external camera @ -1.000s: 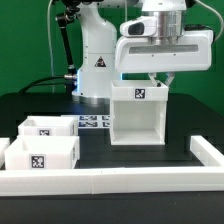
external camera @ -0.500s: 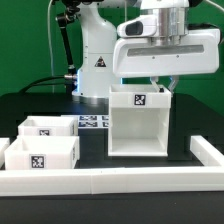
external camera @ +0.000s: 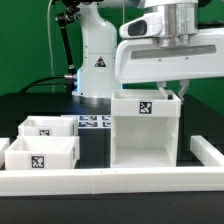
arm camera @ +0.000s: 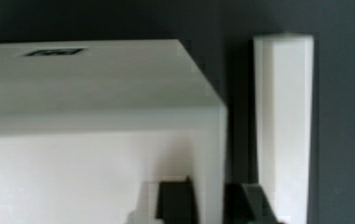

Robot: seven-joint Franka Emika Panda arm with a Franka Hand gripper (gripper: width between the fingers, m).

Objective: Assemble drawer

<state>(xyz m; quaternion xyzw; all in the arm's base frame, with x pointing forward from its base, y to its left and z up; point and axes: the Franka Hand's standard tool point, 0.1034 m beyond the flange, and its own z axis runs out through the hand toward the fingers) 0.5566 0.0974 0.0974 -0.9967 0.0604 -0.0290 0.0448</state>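
The white drawer case (external camera: 145, 135), a box open toward the camera with a marker tag on its top front, stands on the black table. My gripper (external camera: 173, 93) is shut on the top of the case's side wall on the exterior view's right. In the wrist view my dark fingertips (arm camera: 172, 203) stand on either side of that thin white wall, and my gripper (arm camera: 215, 205) is closed over it. The case fills the left part of that view. Two small white drawers (external camera: 46, 128) (external camera: 41, 156) sit on the table at the exterior view's left.
A low white rail (external camera: 110, 181) runs along the table's front and turns back at the exterior view's right (external camera: 207, 152); a white bar (arm camera: 284, 110) also shows in the wrist view. The marker board (external camera: 93, 122) lies behind the drawers. The robot base stands at the back.
My gripper has slid the drawer case toward the camera and to the exterior view's right. The two small drawers have not moved.
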